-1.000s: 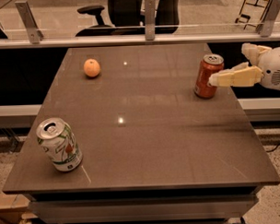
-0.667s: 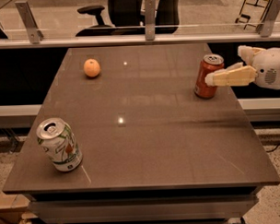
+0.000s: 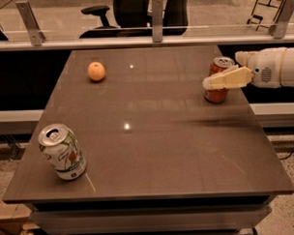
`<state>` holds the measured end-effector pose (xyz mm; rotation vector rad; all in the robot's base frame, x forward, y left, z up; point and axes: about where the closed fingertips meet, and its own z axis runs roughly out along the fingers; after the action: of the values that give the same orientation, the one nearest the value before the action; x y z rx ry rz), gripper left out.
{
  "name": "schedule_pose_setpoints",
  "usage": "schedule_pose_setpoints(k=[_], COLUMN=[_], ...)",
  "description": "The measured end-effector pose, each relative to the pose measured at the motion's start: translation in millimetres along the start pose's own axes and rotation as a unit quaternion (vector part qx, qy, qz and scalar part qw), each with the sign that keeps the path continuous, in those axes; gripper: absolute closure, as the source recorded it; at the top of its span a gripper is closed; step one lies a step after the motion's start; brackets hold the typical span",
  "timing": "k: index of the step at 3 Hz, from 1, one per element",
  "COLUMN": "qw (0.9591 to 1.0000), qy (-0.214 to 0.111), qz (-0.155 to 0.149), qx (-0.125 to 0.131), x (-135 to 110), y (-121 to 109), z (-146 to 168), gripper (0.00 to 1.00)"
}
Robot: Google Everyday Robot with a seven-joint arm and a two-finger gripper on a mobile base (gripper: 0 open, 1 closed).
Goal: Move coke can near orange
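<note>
Grasping looks like the step in hand. End effector [image 3: 209,82] sits against the coke can [image 3: 216,94] near the counter [image 3: 152,138] right edge; its hold I cannot tell. Next move calls for carrying it left to the orange [image 3: 96,71], well apart.

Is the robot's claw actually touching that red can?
Cannot tell. The camera view shows the gripper crossing in front of the coke can, hiding any gap.

Tabletop with two cans, one fruit and the robot's gripper.
The gripper [image 3: 211,81] reaches in from the right edge, across the upright coke can [image 3: 217,94] at the far right of the brown table [image 3: 152,138]. The orange [image 3: 96,71] lies far left, well apart; a white and green can [image 3: 62,151] stands near left.
</note>
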<state>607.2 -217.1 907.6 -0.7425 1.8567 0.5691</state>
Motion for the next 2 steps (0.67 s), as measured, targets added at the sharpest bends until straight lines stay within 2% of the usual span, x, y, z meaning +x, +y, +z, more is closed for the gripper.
schedule_pose_setpoints(k=[1,2], qw=[0.9995,0.997], qy=[-0.017,-0.055], qz=[0.022,0.049], qx=[-0.012,-0.023], x=[10.6,15.9], y=[2.6,5.0], z=[9.1,9.6], gripper=[0.0,0.0])
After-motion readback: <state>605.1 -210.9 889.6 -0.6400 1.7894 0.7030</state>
